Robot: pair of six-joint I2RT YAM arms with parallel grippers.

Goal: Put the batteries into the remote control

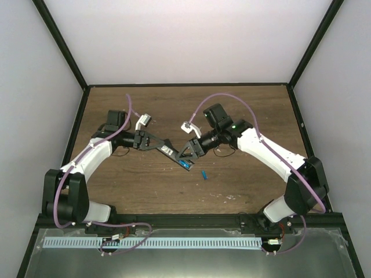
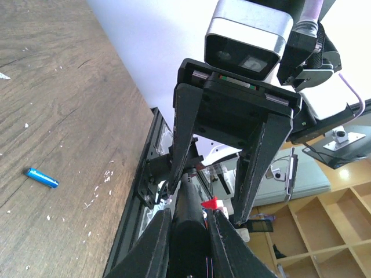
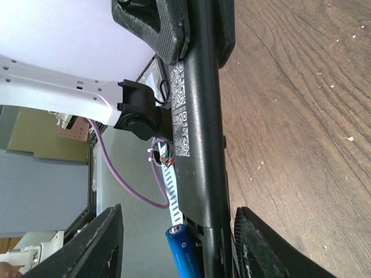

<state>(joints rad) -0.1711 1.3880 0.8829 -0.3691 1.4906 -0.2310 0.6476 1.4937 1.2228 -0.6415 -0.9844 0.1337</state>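
Note:
My left gripper (image 1: 152, 143) is shut on the slim black remote control (image 1: 170, 153) and holds it above the table, its label side showing in the right wrist view (image 3: 200, 116). One blue battery (image 3: 184, 255) rests at the remote's open bay end, its tip sticking out at an angle; it also shows in the top view (image 1: 184, 164). My right gripper (image 3: 182, 249) is open, its fingers (image 3: 104, 243) well apart on either side of that end and the battery. The second blue battery (image 1: 204, 174) lies on the table, also seen in the left wrist view (image 2: 42, 177).
The wooden table (image 1: 243, 110) carries pale specks of debris (image 1: 229, 197) near the front. A black frame rail (image 1: 191, 217) runs along the near edge. White walls enclose the back and sides.

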